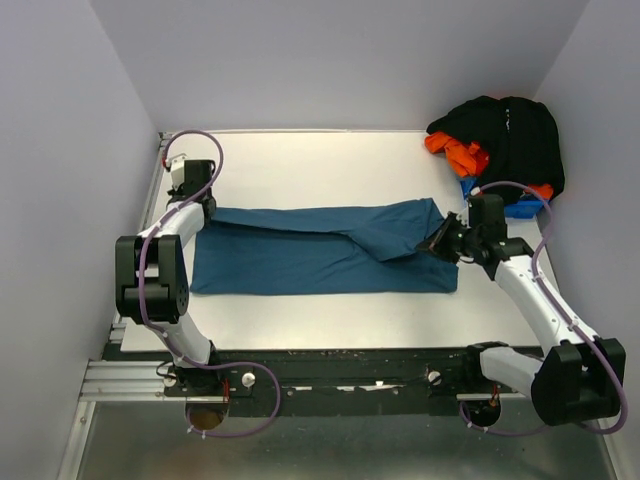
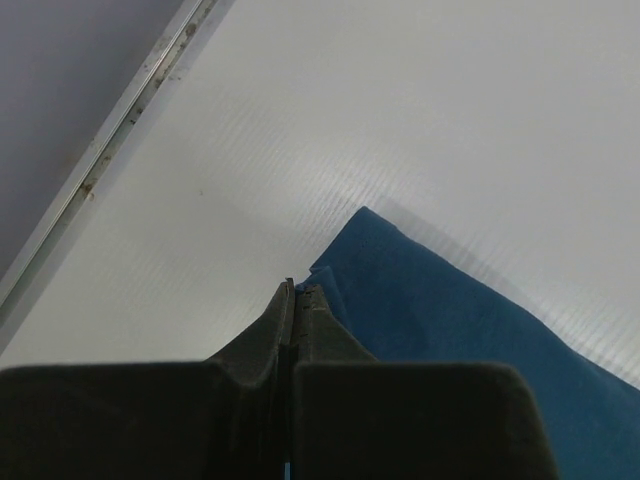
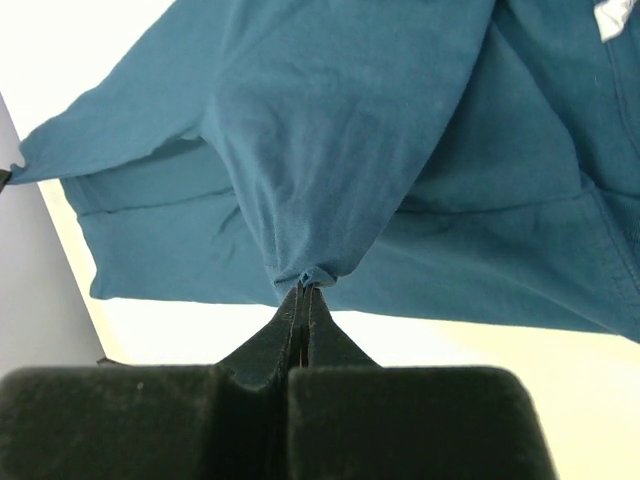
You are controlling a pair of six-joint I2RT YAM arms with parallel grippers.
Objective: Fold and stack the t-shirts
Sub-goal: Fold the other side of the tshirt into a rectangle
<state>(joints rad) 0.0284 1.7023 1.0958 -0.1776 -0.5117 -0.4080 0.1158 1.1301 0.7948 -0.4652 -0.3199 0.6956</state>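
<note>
My teal shirt (image 1: 300, 255) lies across the white table (image 1: 300, 165), with pale walls (image 1: 350, 60) on three sides. Left claw (image 2: 297, 290) pinches its far-left corner; right claw (image 3: 303, 288) pinches a bunched fold.

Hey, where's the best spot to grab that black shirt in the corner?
Probably a raised fold on top, coming down from above: the black shirt lies heaped over the orange shirt and bin, close to the right wall.

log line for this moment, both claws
left claw: shut on teal-blue cloth t-shirt corner | right claw: shut on bunched shirt fabric
</note>
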